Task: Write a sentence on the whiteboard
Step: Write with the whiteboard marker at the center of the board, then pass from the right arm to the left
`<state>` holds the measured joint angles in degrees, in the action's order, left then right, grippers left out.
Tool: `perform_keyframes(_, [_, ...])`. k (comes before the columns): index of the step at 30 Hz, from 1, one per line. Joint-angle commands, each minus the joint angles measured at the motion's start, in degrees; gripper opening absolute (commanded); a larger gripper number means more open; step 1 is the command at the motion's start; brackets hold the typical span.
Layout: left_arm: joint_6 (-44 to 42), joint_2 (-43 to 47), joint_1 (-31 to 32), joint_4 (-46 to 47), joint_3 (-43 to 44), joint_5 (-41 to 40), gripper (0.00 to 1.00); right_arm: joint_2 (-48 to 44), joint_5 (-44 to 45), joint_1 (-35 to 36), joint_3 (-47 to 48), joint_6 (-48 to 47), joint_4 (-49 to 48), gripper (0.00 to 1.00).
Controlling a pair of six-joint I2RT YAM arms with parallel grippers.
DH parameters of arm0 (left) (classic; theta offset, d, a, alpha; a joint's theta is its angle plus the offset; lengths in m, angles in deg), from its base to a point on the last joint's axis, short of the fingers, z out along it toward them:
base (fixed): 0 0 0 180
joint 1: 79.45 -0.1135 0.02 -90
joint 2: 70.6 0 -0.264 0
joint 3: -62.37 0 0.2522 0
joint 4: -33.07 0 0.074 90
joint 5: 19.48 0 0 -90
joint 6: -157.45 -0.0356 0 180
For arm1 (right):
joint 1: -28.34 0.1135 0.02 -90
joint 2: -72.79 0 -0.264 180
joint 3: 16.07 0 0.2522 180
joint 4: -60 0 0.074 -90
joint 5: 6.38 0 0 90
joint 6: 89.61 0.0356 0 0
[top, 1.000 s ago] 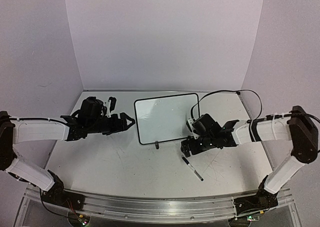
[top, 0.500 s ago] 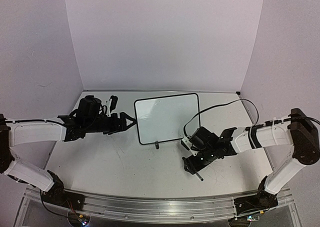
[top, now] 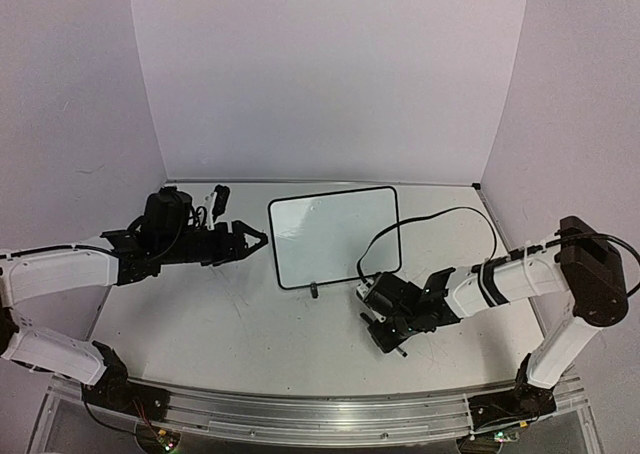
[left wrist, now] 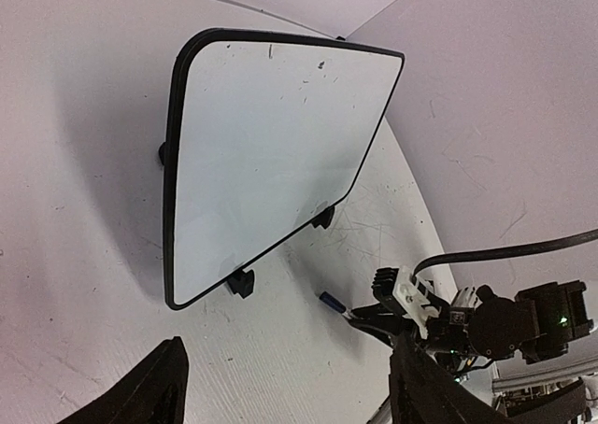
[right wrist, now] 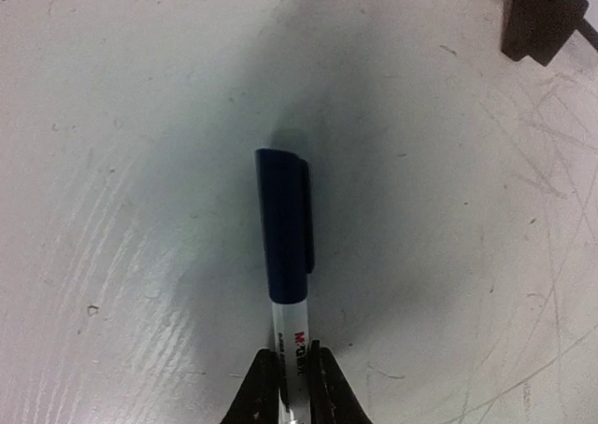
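Scuffed white table (top: pixel 250 334), pale walls. Nearest me, my right gripper (right wrist: pixel 288 373) is pinched tight on the marker (right wrist: pixel 288 284); its long axis runs straight out ahead of the fingers, blue cap (right wrist: pixel 283 219) at the far end. Beyond, the whiteboard (top: pixel 330 236) stands blank, and my left gripper (top: pixel 250 240) gapes empty just beside its left edge.

Marker (right wrist: pixel 285 242) barrel and right fingers (right wrist: pixel 260 387) cut off by bottom edge, right wrist view; label print blurred. Left fingers (left wrist: pixel 154 391) cropped at bottom, left wrist view.
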<state>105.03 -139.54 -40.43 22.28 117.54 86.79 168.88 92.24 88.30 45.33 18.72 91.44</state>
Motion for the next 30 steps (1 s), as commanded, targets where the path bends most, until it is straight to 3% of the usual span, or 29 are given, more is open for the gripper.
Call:
perform_keyframes(1, [0.7, 2.4, 0.2, -0.6, -1.0, 0.5, 0.74, -1.4, 8.4, 0.5, 1.6, -2.0, -0.3, 0.03])
perform_keyframes(6, [2.7, 2.6, 0.2, -0.3, -1.6, 4.6, 0.78, -8.7, 9.5, 0.9, 1.8, -12.8, -6.1, 0.0])
perform_keyframes(13, [6.7, -1.4, 0.1, 0.9, 1.4, 13.0, 0.84, -17.4, -5.5, 1.3, -1.5, -31.4, -17.1, 0.0])
perform_keyframes(20, [11.5, -12.4, 1.3, 2.3, 7.3, 24.5, 0.8, -14.1, -13.7, 1.5, 1.1, -35.2, -17.4, 0.0])
perform_keyframes(30, [11.7, -21.9, 5.9, 3.3, 12.4, 26.7, 0.8, -14.8, -14.0, 2.8, -0.3, -36.3, -19.5, 0.0])
